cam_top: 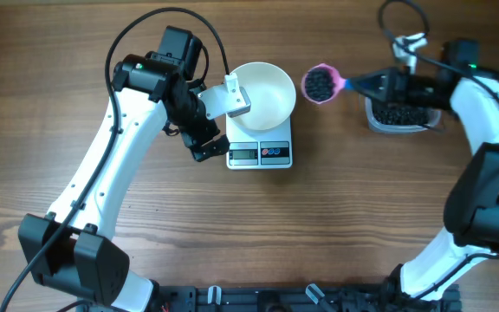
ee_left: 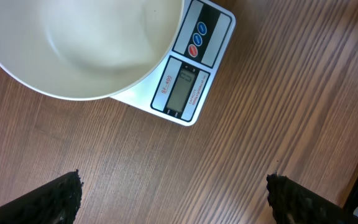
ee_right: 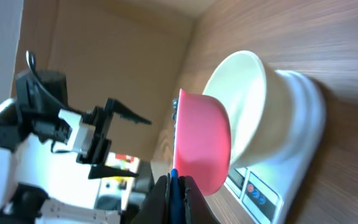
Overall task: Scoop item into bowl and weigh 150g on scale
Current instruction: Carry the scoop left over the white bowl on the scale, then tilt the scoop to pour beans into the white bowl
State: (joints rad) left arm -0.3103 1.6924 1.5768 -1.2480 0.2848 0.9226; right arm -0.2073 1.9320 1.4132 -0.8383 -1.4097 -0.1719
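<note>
Overhead: right arm (cam_top: 479, 100) extended, loaded scoop (cam_top: 340, 83) beside bowl (cam_top: 271, 97).

the only print i can make out is on the scale (ee_left: 224, 23), in the left wrist view: a short model mark running beside its display (ee_left: 185, 90). it looks like "sf-400", but the letters are small and i am not sure of them. i cannot read any digits on the display itself. the three round buttons (ee_left: 197, 39) next to it, two blue and one red, carry tiny white signs, too small to tell. in the overhead and right wrist views everything is too small or blurred to read.
</note>
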